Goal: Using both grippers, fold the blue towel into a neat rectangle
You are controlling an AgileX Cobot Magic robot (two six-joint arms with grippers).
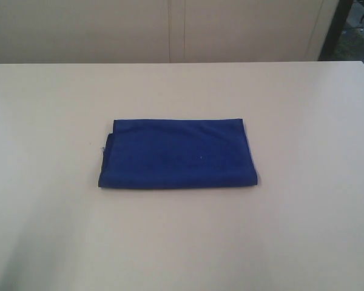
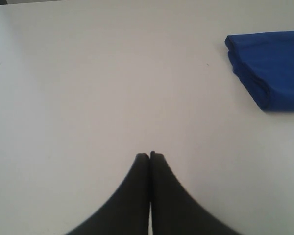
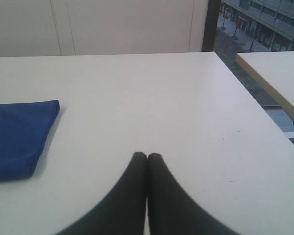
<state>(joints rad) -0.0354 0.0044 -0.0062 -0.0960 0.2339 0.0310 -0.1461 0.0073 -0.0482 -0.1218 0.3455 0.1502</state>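
Exterior view has the blue towel (image 1: pixel 177 159) lying flat in the middle of the table (image 1: pixel 303 242), already a pretty tidy rectangle, with its long axis running from one arm's side to the other. The left gripper (image 2: pixel 150 155) sits well off the towel's layered short end and the right gripper (image 3: pixel 147 155) well off the opposite end. Both have their jaws pressed together, pinching nothing. Neither looks clearly nearer, I'd say.
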